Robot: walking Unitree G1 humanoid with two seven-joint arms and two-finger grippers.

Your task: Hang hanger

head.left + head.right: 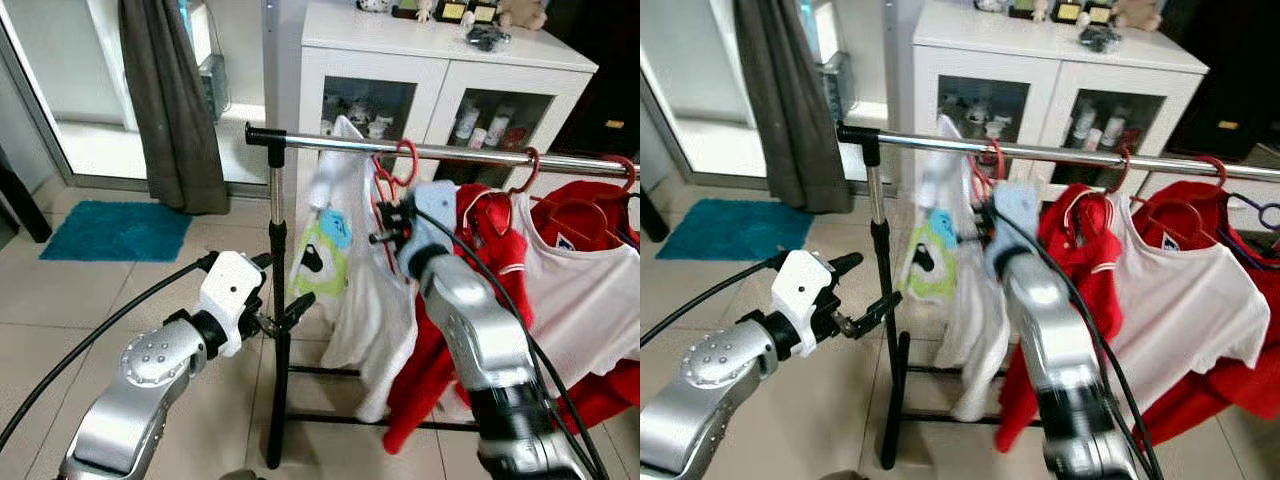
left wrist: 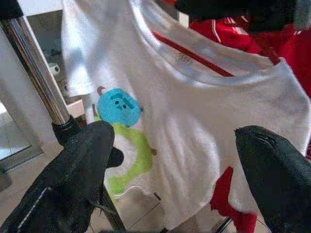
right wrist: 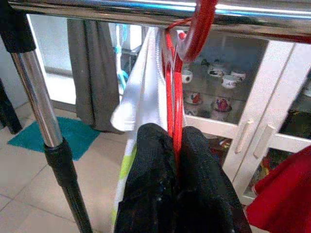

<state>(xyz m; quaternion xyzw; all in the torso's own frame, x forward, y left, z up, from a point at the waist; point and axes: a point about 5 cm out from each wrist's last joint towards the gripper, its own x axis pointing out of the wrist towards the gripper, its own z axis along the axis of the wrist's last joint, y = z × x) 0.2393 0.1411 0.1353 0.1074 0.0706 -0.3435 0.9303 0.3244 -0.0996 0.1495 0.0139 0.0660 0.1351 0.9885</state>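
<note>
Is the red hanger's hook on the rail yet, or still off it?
On: the red hanger hook curls over the rail, while the right gripper pinches it below.

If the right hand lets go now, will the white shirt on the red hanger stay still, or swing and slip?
The red hanger is hooked over the rail, so it probably stays up. The white shirt looks limp and light, so it likely sways. The right hand is clamped on the hanger.

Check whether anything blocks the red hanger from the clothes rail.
Nothing visible does. The red hanger is pinched in the right gripper, and its hook is already over the clothes rail, beside the white shirt.
</note>
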